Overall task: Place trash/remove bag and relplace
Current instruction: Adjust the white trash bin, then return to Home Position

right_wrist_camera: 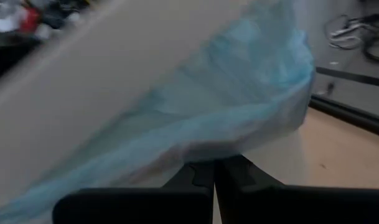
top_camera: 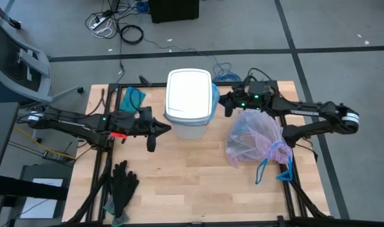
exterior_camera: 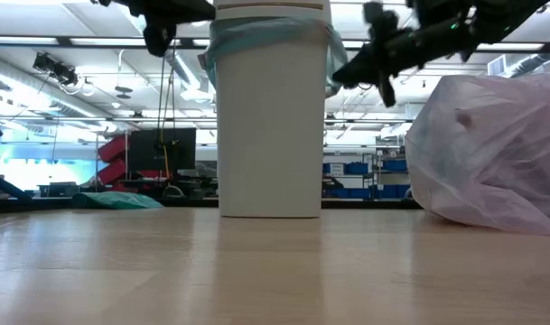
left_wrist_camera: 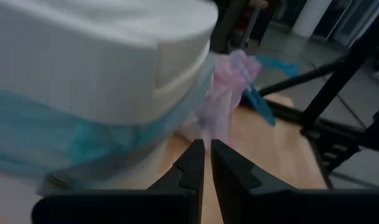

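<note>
The bag (top_camera: pixel 255 137) lies bulging, pink-lavender, blue ties trailing, right of the white bin (top_camera: pixel 190 103). The left gripper (left_wrist_camera: pixel 206 163) and right gripper (right_wrist_camera: pixel 213 173) flank the bin, fingers nearly closed, holding nothing.

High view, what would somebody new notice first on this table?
The white bin with its lid on stands at the table's far middle, a light-blue liner showing under the lid. To its right lies the full pink bag. The left gripper and right gripper flank the bin, both shut.
</note>
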Controlling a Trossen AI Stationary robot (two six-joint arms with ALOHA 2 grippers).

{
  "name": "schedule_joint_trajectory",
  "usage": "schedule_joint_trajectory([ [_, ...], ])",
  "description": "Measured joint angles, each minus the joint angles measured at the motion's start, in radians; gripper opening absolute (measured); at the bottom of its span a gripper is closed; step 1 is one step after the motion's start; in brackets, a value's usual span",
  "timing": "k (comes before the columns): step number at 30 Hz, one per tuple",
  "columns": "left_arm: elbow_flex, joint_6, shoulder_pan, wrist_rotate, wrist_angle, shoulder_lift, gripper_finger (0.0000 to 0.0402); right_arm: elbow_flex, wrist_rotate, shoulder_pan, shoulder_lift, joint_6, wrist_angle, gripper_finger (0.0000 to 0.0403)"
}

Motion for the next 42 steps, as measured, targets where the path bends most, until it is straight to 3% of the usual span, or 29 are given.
schedule_joint_trajectory([
  [6,0.0,0.137,0.0,-0.005,-0.002,-0.087,0.0039,0.0,-0.1,0.0,-0.162,0.023,-0.088,0.0],
  [13,0.0,0.333,0.0,-0.047,-0.039,-0.147,0.0039,0.0,-0.317,0.001,-0.275,0.028,-0.181,0.0],
  [16,0.0,0.395,0.0,-0.048,-0.122,-0.166,0.0039,0.0,-0.311,0.0,-0.314,0.038,-0.248,0.0],
  [21,0.0,0.374,0.0,-0.047,-0.234,-0.198,0.0039,0.0,-0.331,0.022,-0.376,0.013,-0.359,0.0001],
  [28,-0.024,0.374,0.0,-0.021,-0.244,-0.279,0.0039,0.0,-0.135,0.109,-0.467,-0.027,-0.514,0.0002],
  [34,-0.229,0.368,0.0,0.033,-0.03,-0.447,0.0039,-0.033,0.033,0.242,-0.546,-0.09,-0.54,0.0003],
  [37,-0.338,0.358,0.0,0.037,0.076,-0.539,0.0039,-0.109,0.1,0.314,-0.573,-0.095,-0.453,0.0001],
  [42,-0.437,0.342,0.0,0.039,0.083,-0.666,0.0039,-0.292,0.16,0.424,-0.601,-0.091,-0.198,0.0002],
])
